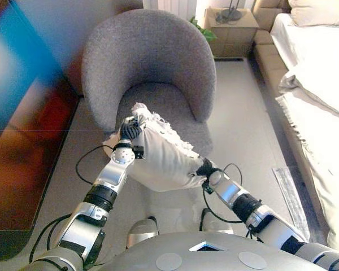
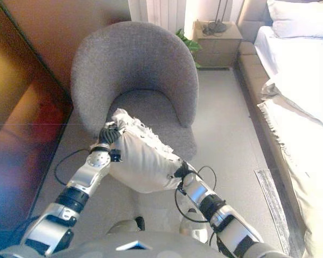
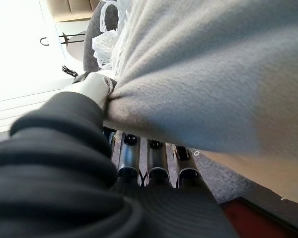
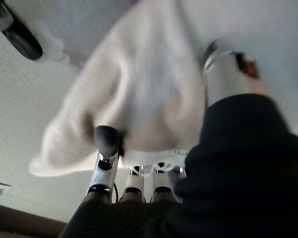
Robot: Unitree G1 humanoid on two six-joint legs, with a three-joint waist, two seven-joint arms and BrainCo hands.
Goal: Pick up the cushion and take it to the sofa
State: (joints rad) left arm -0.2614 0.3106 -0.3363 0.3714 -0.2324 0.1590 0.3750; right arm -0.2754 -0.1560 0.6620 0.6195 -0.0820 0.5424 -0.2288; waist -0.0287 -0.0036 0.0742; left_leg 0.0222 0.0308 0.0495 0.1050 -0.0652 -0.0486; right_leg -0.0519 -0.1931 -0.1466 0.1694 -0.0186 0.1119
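A cream cushion (image 1: pixel 161 155) with a white fringe is held up by my left hand, just in front of the seat of a round grey armchair (image 1: pixel 152 62). My left hand (image 1: pixel 130 132) grips its far left corner. In the left wrist view the thumb (image 3: pixel 92 90) presses into the cloth (image 3: pixel 213 74) and the fingers (image 3: pixel 154 166) lie under it. My right hand (image 1: pixel 206 168) is closing on its near right edge. In the right wrist view the thumb (image 4: pixel 107 141) and fingers (image 4: pixel 139 181) are still open at the fringed rim of the cushion (image 4: pixel 139 84).
A dark glossy cabinet (image 1: pixel 22 130) runs along the left. A bed with white covers (image 1: pixel 316 84) lies along the right. A wooden nightstand (image 1: pixel 233 31) and a green plant (image 1: pixel 202 29) stand behind the armchair. Pale floor (image 1: pixel 243 118) runs between armchair and bed.
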